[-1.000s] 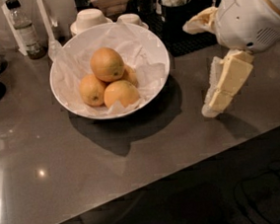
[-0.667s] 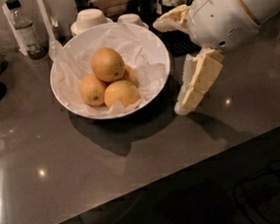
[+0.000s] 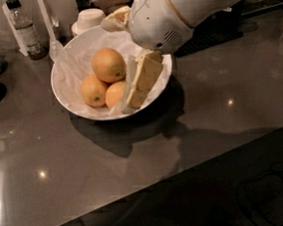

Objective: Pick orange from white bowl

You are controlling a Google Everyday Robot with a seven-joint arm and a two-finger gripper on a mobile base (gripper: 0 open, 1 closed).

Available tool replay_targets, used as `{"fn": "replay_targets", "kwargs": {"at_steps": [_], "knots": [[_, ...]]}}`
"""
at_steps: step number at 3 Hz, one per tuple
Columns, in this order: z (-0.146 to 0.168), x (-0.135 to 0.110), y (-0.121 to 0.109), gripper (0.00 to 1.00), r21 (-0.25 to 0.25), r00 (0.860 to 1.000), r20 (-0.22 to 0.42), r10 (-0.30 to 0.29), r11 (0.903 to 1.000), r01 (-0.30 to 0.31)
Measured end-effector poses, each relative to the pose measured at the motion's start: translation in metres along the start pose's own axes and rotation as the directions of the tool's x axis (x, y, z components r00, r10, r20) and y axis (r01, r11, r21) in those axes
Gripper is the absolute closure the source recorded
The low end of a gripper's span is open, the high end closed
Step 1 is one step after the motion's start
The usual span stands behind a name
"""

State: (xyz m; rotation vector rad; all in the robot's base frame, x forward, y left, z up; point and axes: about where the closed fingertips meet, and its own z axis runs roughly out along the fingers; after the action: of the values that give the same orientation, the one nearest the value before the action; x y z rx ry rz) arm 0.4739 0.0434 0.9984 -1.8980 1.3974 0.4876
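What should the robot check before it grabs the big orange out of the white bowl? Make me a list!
1. Big round orange-yellow orange in plain sight, on top of the pile: ok.
2. Wide white paper-lined bowl sitting flat on the grey counter: ok.
3. Gripper over the bowl: ok, it hangs at the bowl's right side.
4. Gripper lined up with the big orange: not ok, it is to the right and still above it, near a smaller yellower orange.
5. Gripper touching that smaller orange: cannot tell.
6. Small white cup and clear bottle out of the way: probably ok, both stand behind the bowl.
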Motion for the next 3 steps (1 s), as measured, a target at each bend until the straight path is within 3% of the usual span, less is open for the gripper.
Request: {"fn": "replay_targets", "kwargs": {"at_steps": [1,2,3], "knots": [[0.035,-0.034,-0.015,0.0,-0.027,0.998,-0.001,-0.059,0.9979,0.059],[0.034,-0.035,-0.015,0.0,-0.024,0.998,-0.002,-0.06,0.9979,0.06],[0.037,-0.033,-0.034,0.0,-0.025,0.995,-0.008,-0.104,0.9943,0.104]]}}
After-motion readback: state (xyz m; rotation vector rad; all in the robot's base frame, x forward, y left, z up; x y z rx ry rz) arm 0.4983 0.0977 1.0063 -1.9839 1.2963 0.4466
